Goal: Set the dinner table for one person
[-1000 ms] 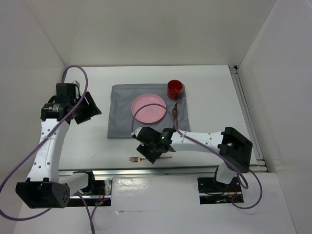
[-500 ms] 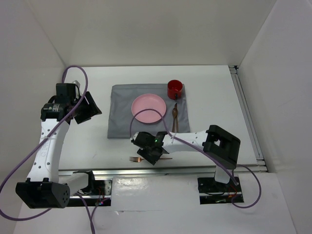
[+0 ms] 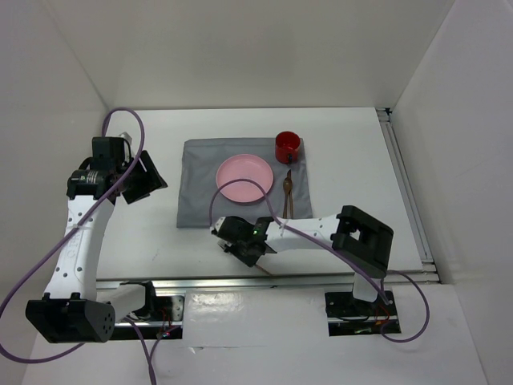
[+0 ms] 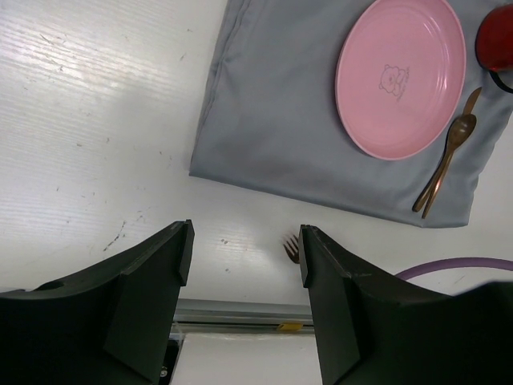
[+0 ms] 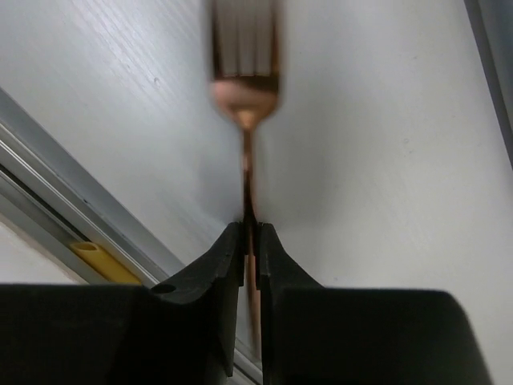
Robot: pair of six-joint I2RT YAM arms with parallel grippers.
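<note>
— Step?
— Likely fork pickup: right gripper (image 5: 250, 234) clamped on slim copper metal fork (image 5: 244, 88) at near edge of large flat white tabletop (image 3: 353, 160); left gripper (image 4: 246, 241) gaped wide, empty.
— Next?
— Needed lift, then placing beside round pink plate (image 3: 244, 178).

Overhead, two wrist views; shared dinner table (image 3: 345, 160)
</note>
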